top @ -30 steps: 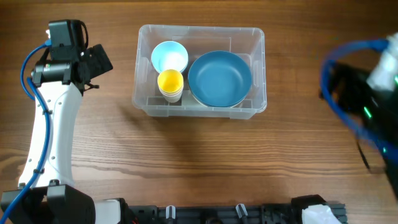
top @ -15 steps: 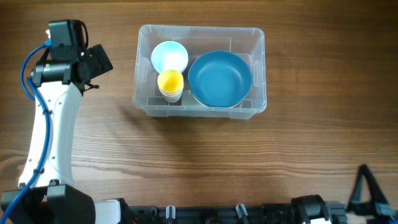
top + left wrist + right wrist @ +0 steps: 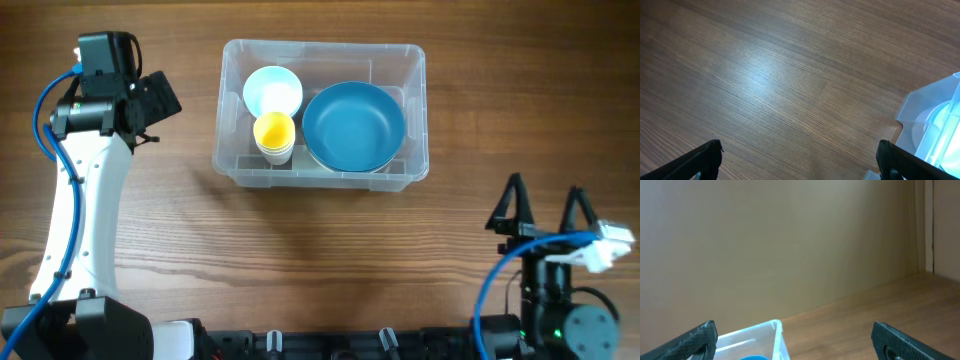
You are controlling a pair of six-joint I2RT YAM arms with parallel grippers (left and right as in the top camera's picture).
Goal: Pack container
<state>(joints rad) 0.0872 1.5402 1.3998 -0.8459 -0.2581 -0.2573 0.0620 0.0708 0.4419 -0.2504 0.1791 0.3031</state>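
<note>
The clear plastic container (image 3: 417, 62) stands at the table's back centre. It holds a large blue bowl (image 3: 353, 126), a light blue cup (image 3: 272, 91) and a yellow cup (image 3: 273, 130). My left gripper (image 3: 160, 103) is open and empty, left of the container; its wrist view shows a container corner (image 3: 925, 107) at right. My right gripper (image 3: 545, 205) is open and empty near the front right edge, pointing toward the container, whose corner (image 3: 771, 332) shows low in the right wrist view.
The wooden table (image 3: 320, 250) spreads around the container. The left arm's white link (image 3: 85, 215) runs along the left side. A black rail (image 3: 330, 340) lines the front edge. A plain tan wall (image 3: 790, 240) stands behind the table.
My right arm swept from the right edge out of view, and is now moving at the front right with its fingers up and open. The left arm and the container's contents stayed still.
</note>
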